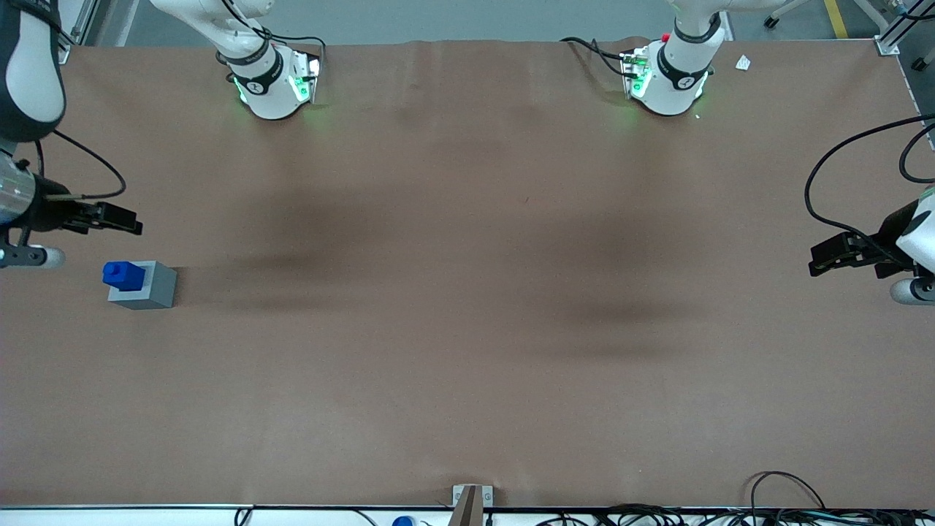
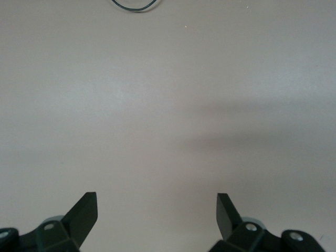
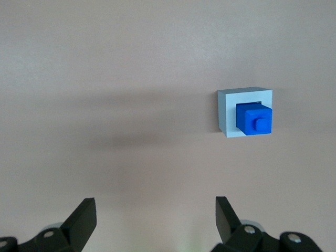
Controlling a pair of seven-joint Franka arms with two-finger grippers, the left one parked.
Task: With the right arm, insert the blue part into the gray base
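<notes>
The blue part [image 3: 254,119] already sits in the recess of the gray base [image 3: 227,111] with its stud up, and the pair stands on the brown worktop [image 1: 467,329] toward the working arm's end. By the look of it the insertion is done, though from the front it seems to lean toward one edge, so full seating is uncertain. The end effector [image 3: 156,215] of the right arm [image 1: 29,73] hangs above the worktop, clear of both blocks, fingers [image 3: 84,212] spread wide and holding nothing — what is left, at most, is a retreat
</notes>
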